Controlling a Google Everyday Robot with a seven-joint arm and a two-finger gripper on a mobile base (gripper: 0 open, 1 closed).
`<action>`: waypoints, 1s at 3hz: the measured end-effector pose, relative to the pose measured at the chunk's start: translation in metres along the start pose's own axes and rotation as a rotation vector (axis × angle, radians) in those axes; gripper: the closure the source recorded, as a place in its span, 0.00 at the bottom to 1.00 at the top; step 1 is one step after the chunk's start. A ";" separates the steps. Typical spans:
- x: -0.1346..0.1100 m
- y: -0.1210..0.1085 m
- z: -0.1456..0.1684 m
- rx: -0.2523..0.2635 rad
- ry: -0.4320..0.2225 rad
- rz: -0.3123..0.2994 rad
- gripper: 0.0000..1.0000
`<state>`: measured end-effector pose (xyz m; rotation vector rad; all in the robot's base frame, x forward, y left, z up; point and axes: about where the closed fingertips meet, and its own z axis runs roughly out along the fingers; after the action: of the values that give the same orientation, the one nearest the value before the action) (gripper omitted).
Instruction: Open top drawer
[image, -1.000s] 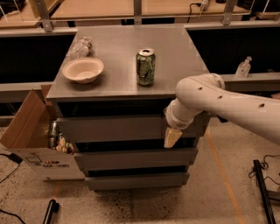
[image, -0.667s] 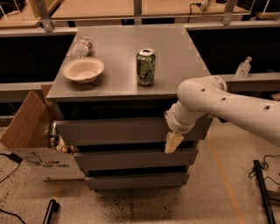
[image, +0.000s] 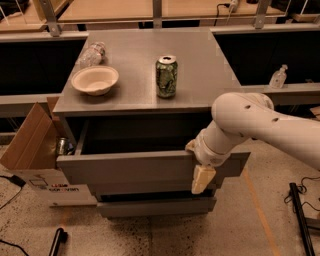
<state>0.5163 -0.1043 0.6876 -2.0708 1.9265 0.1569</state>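
**Top drawer stands open, gripper hooked over its front**

One grey cabinet is seen mid-frame, and three drawers are counted in it. The top drawer is found well out from the cabinet body, its dark interior exposed under the cabinet top. The two lower drawer fronts are set further back beneath it.

One white arm is brought in from the right. The gripper is placed at the right part of the top drawer's front panel. One cream finger is hung down the outside of the panel and a second is glimpsed just behind its upper edge, so the panel is straddled, not gripped, by them.

One cardboard box is parked open, touching or just beside the cabinet's left side. Dark print with a red mark is noted on its white side, but it cannot be read. One metal can is spotted inside it.

On the cabinet top three things are counted: one pale bowl, one green can standing upright, its print not legible, and one clear plastic bottle lying behind the bowl.

One small pump bottle is seen on the ledge to the right.
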 end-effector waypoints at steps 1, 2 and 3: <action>-0.005 0.046 -0.022 -0.097 -0.056 0.009 0.20; -0.004 0.085 -0.045 -0.216 -0.062 0.036 0.22; -0.003 0.099 -0.067 -0.260 -0.055 0.053 0.22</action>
<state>0.4098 -0.1258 0.7377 -2.1483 2.0198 0.4953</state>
